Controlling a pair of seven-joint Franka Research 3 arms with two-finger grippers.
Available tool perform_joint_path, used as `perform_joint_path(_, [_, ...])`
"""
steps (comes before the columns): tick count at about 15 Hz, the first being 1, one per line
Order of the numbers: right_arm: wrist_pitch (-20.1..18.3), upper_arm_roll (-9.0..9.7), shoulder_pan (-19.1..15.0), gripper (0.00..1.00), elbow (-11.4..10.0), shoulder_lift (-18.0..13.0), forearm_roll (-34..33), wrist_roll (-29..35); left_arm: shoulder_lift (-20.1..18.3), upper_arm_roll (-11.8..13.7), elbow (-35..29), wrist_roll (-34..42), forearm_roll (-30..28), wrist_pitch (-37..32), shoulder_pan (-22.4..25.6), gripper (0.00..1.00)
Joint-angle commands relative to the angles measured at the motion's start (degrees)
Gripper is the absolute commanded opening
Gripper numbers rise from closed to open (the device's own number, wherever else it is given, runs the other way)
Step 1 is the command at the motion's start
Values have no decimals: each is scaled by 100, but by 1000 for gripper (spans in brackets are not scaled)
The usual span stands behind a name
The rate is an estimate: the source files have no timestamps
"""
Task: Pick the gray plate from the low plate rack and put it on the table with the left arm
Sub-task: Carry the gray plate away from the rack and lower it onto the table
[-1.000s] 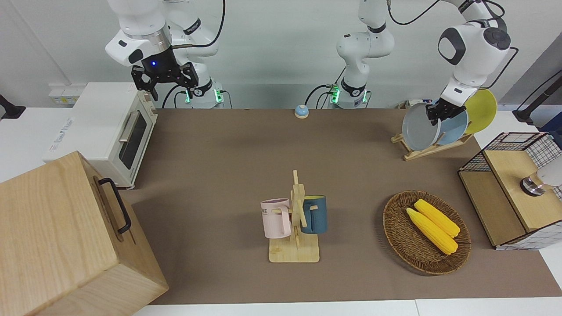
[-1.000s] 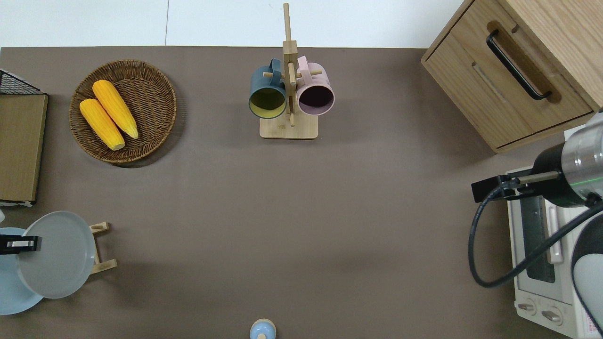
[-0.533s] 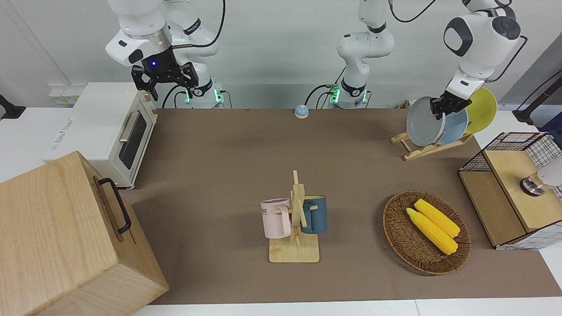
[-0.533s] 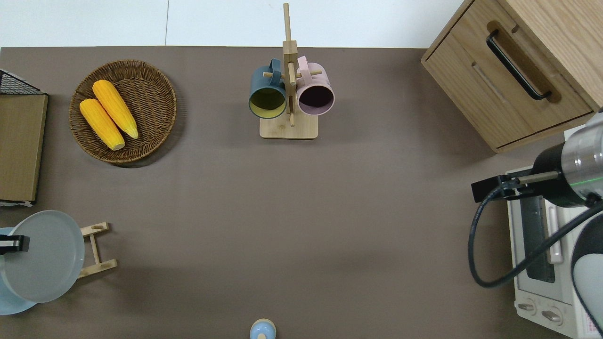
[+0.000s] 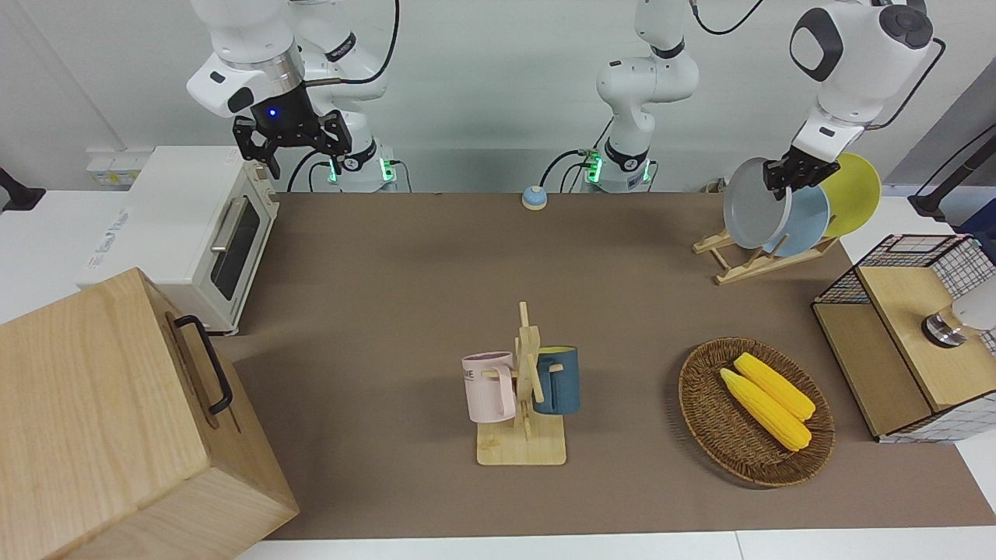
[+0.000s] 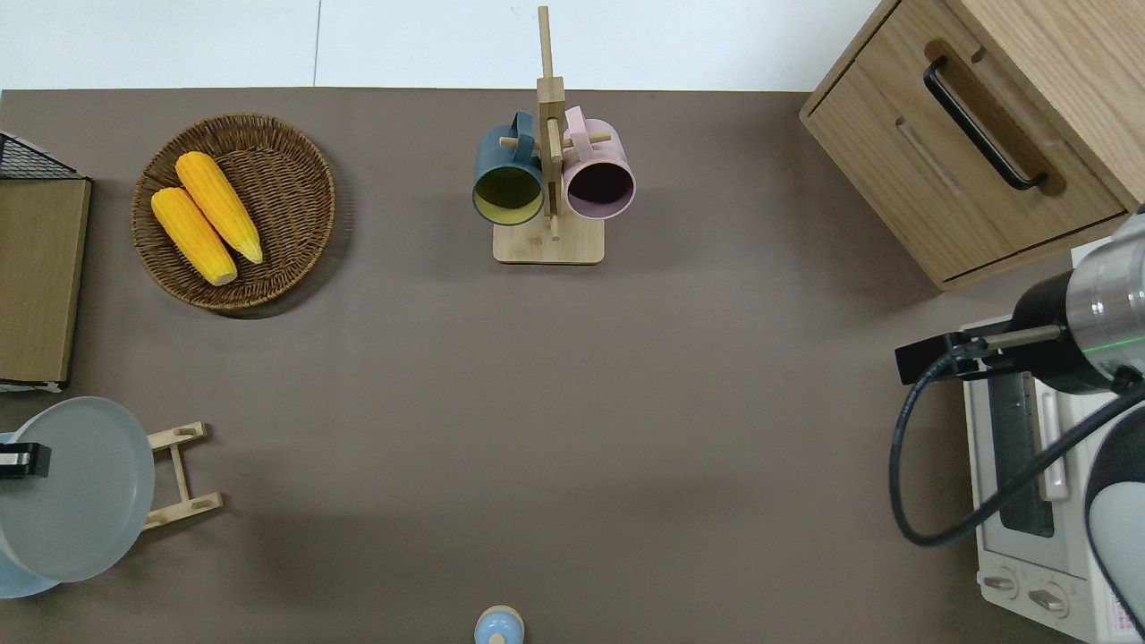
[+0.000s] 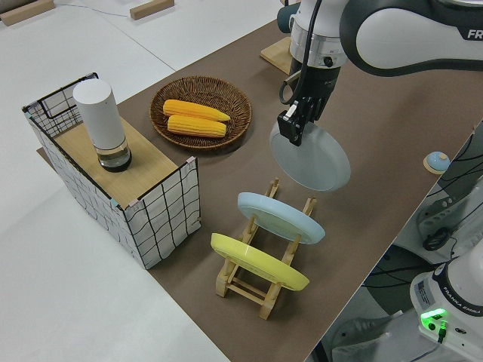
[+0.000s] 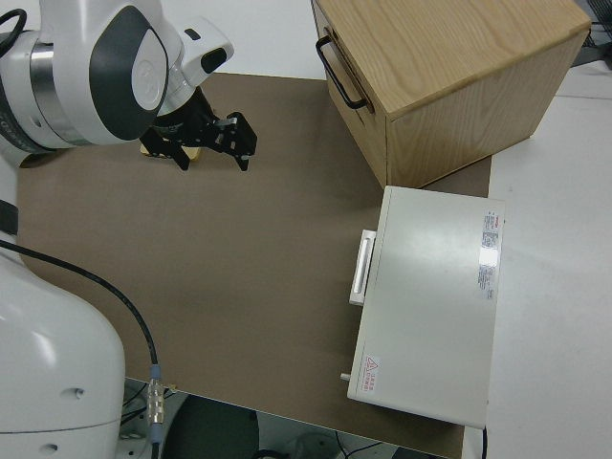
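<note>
Two fingers of the left gripper [image 7: 296, 125] clench the gray plate's [image 7: 313, 158] rim.

The table [image 5: 405, 264] was covered by a dull brown mat. On it were set the low plate rack [image 5: 759, 263], a wicker basket [image 5: 704, 424], a wooden mug tree [image 5: 522, 446], a small blue bell [image 5: 534, 197], a wooden cabinet [image 5: 101, 435] and a wire-sided shelf [image 5: 910, 346]. A white toaster oven [image 5: 183, 233] stood at the mat's edge.

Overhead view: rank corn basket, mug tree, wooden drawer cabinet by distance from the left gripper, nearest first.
From the left gripper, holding the gray plate:
1. Corn basket, same end of the table.
2. Mug tree, mid-table.
3. Wooden drawer cabinet, right arm's end.
</note>
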Motion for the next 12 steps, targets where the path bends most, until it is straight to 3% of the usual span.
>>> perform_joint_path(1, [-82,33,-56,990,35,-14,59,1,-3,-180,223,-399,-239,-380,-76,0])
perform_joint_path(8, [-82,33,-56,990,35,-14,59,1,-12,-207,214,-646,-1398,-486,-67,0])
perform_joint_path(12, [-82,33,-56,990,35,-14,59,1,58,-180,30,-576,-2461,-478,-49,0])
